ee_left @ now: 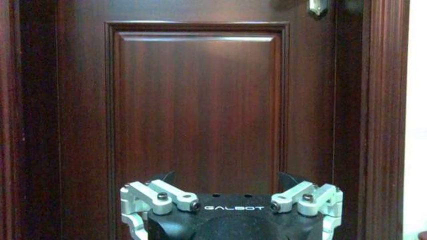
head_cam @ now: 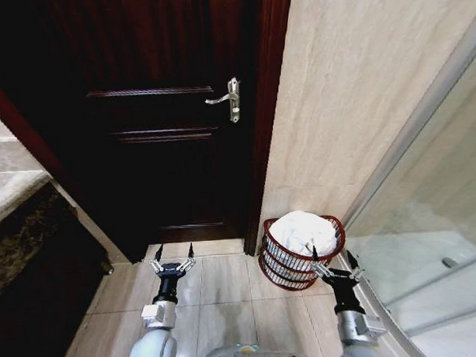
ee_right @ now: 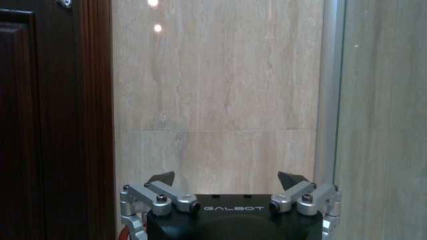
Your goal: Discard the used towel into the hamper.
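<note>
The hamper (head_cam: 302,251) sits on the floor (head_cam: 226,278) by the door (head_cam: 164,110), towel (head_cam: 305,231) inside. My right end effector (head_cam: 332,260) hangs beside it, spread wide, empty. My left end effector (head_cam: 173,253) likewise gapes empty.

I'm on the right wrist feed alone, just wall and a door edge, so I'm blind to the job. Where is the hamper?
Observer: The hamper stands on the floor tiles in the corner by the door frame, just ahead of the right claw.
Operator: Is the towel in it?
Observer: Yes, a white towel is heaped inside, above the rim.
Operator: And the right claw?
Observer: Open and empty, close to the hamper's near side.
Operator: The left one?
Observer: The left claw is open too, low before the door.
</note>
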